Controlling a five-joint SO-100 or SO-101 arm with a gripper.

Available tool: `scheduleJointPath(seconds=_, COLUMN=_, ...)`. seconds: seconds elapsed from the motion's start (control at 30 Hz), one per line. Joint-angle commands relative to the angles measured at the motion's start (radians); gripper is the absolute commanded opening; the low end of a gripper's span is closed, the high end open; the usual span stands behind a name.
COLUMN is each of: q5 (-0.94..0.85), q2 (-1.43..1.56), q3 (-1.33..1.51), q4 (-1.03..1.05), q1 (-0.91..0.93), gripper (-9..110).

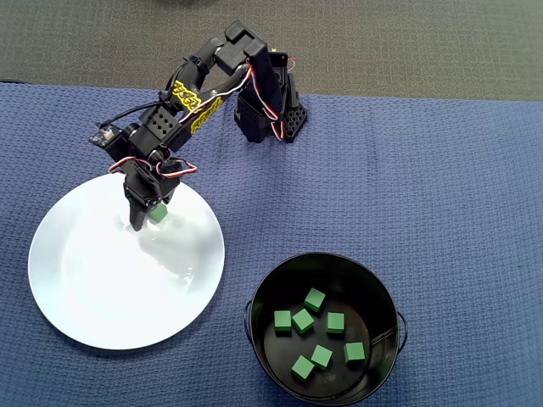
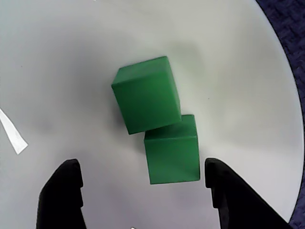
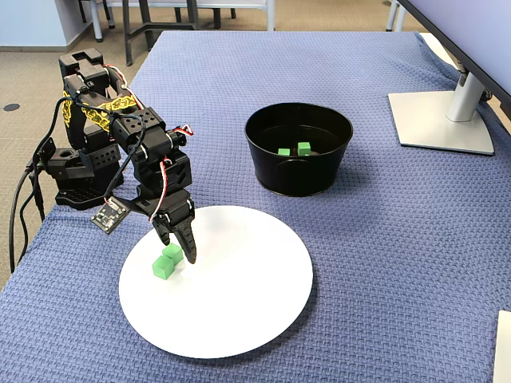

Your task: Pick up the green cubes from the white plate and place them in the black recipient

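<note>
Two green cubes [image 2: 147, 94] sit touching each other on the white plate [image 1: 102, 297], corner to edge, near the plate's rim at about twelve to one o'clock in the overhead view. In the wrist view the nearer cube [image 2: 172, 150] lies between the two dark fingertips [image 2: 64, 191], which stand spread wide on either side, neither one touching it; the farther cube sits just beyond, at about eleven o'clock from its neighbour. The gripper [image 1: 146, 214] points down over this pair, jaws open and holding nothing.

The black recipient [image 1: 259, 335] stands on the blue cloth [image 1: 407, 186], well apart from the plate, at about four o'clock from it in the overhead view. Inside it lie seven more green cubes [image 1: 303, 320], scattered loosely across the bottom.

The arm's base [image 3: 76, 179] sits at the cloth's edge, at about half past one of the plate from above. In the fixed view a monitor stand [image 3: 443, 120] rests at the far right.
</note>
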Motion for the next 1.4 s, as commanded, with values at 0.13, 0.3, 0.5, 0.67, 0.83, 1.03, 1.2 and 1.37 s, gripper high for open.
scheduleJointPath(seconds=0.13, q5=-0.041, q2=-0.017, q3=-0.011, q4=-0.028, q1=0.000, gripper=26)
scheduleJointPath(seconds=0.3, q5=-0.051, q2=-0.028, q3=-0.009, q4=-0.035, q1=-0.002, gripper=24)
scheduleJointPath(seconds=0.5, q5=-0.064, q2=-0.031, q3=-0.005, q4=-0.044, q1=0.000, gripper=21)
scheduleJointPath(seconds=0.67, q5=-0.069, q2=-0.026, q3=0.003, q4=-0.055, q1=-0.002, gripper=8)
scheduleJointPath(seconds=0.83, q5=-0.078, q2=-0.026, q3=0.008, q4=-0.060, q1=-0.003, gripper=4)
scheduleJointPath(seconds=1.03, q5=-0.087, q2=-0.026, q3=0.009, q4=-0.060, q1=-0.005, gripper=0)
scheduleJointPath(seconds=1.2, q5=-0.084, q2=0.011, q3=0.006, q4=-0.038, q1=0.005, gripper=0)
scheduleJointPath(seconds=1.37, q5=-0.080, q2=0.117, q3=0.038, q4=0.025, q1=0.000, gripper=0)
